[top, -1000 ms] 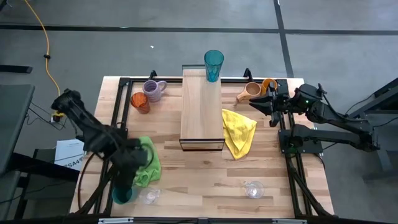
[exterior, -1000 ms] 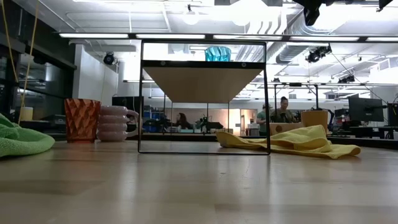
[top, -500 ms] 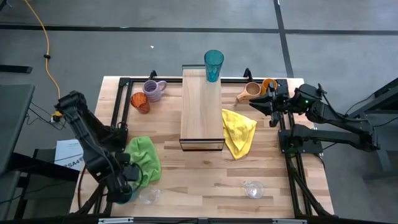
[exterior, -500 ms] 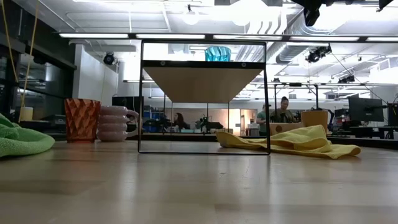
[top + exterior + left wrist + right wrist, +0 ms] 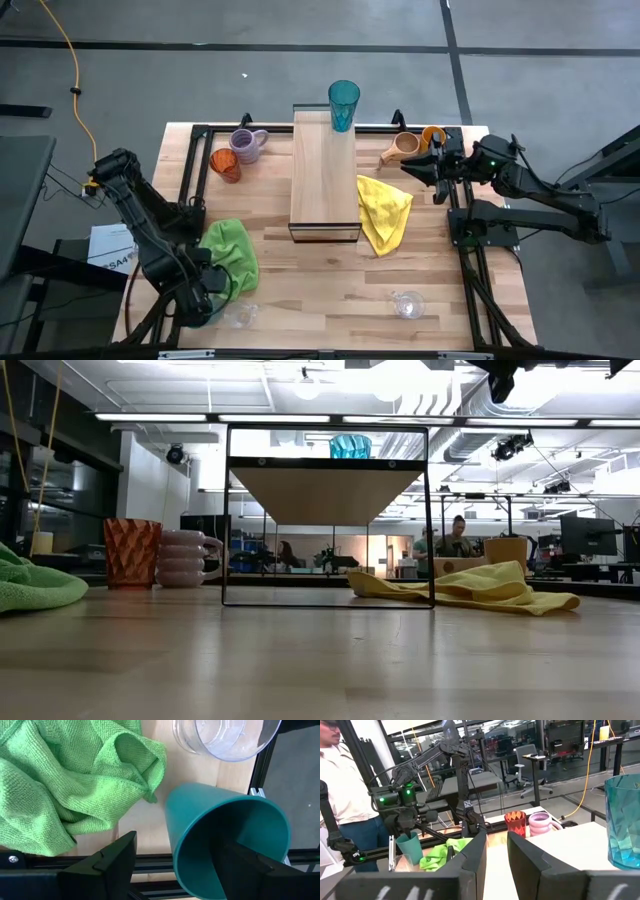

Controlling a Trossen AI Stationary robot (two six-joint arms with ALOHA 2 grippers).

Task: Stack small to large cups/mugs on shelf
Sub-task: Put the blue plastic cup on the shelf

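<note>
A teal tumbler (image 5: 225, 820) stands mouth up at the table's near left corner, between the green cloth (image 5: 65, 785) and a clear glass (image 5: 225, 737). My left gripper (image 5: 180, 842) points down over it, open. One finger is outside the tumbler's wall and the other is inside its mouth; I see no touch. In the high view my left gripper (image 5: 197, 305) hides the tumbler. A second teal tumbler (image 5: 343, 105) stands on the far end of the shelf (image 5: 325, 185). My right gripper (image 5: 497, 842) waits level at the far right, its fingers a narrow gap apart with nothing between them.
An amber tumbler (image 5: 226, 165) and a lavender mug (image 5: 246, 146) stand left of the shelf. A tan mug (image 5: 403, 149) and an orange cup (image 5: 433, 136) stand by my right gripper. A yellow cloth (image 5: 383, 212) lies right of the shelf. A second clear glass (image 5: 407, 304) stands near right.
My left gripper has gone down and toward the table's near left corner, onto the teal tumbler there. It now covers the tumbler in the high view. It has stayed open. Over the last half second it has hardly moved.
</note>
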